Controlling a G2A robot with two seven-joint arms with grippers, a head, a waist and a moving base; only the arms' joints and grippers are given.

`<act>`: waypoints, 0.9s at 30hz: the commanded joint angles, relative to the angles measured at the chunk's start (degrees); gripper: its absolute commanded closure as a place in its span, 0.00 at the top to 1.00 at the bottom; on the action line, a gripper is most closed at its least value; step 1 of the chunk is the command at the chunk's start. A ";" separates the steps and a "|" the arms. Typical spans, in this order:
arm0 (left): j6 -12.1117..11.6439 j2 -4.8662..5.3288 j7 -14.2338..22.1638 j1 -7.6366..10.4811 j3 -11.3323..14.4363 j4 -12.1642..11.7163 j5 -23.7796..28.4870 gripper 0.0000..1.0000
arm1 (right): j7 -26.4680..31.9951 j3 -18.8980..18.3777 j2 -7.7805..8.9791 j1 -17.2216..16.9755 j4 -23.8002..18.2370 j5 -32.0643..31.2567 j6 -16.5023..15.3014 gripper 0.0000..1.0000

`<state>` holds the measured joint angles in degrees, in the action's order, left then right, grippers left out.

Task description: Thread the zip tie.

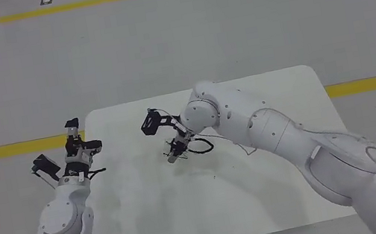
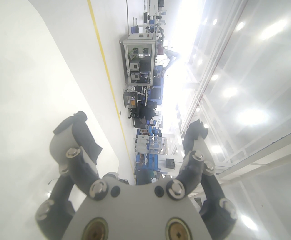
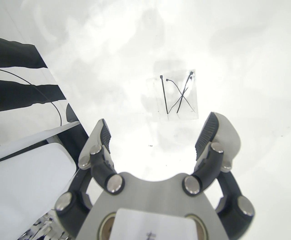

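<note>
Thin black plastic zip ties lay crossed in what seemed a shallow clear tray, ahead of the right gripper, which was spread wide and empty. The left gripper was likewise. Overlapping ties risked lifting two together.

gripper spread wide near zip ties in tray.

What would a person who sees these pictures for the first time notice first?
The black zip ties stand out most: several lie crossed in a clear square holder on the white table. The right gripper hangs open over the table near its middle, facing them. The left gripper, also open and holding nothing, is at the table's left edge.
</note>
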<state>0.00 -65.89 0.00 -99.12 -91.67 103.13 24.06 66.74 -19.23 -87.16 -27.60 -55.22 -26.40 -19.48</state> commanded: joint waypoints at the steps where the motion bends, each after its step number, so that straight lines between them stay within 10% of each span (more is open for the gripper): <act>1: 0.00 0.00 0.00 0.00 0.00 0.00 0.00 1.00 | -0.61 1.00 -1.31 0.40 2.54 0.91 0.00 1.00; 27: 0.00 0.00 0.00 0.00 0.00 0.00 0.00 1.00 | -8.56 2.52 -4.43 -1.85 6.58 -3.85 0.94 1.00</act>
<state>0.00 -65.89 0.00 -99.12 -91.67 103.13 24.06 58.28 -16.61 -91.48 -29.48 -49.01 -30.24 -18.51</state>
